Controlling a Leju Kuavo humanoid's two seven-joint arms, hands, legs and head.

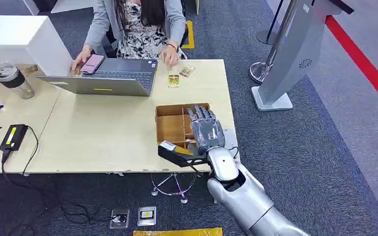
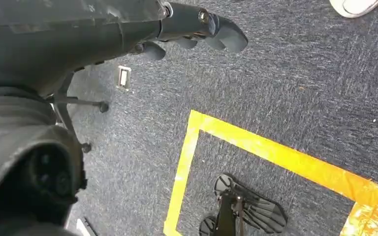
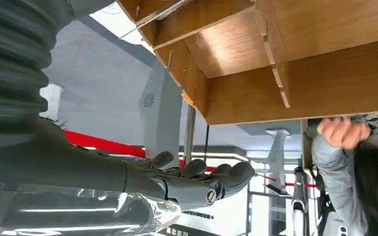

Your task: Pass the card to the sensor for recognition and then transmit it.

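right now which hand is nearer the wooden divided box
The right hand. It hovers over the wooden divided box on the table, fingers apart and holding nothing. The left hand hangs low over the carpet floor, away from the box.

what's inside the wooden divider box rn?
Wooden divider box: the left compartments visible in the head view look empty. The right hand hovers over its right side, covering those compartments, so any card there can't be seen.
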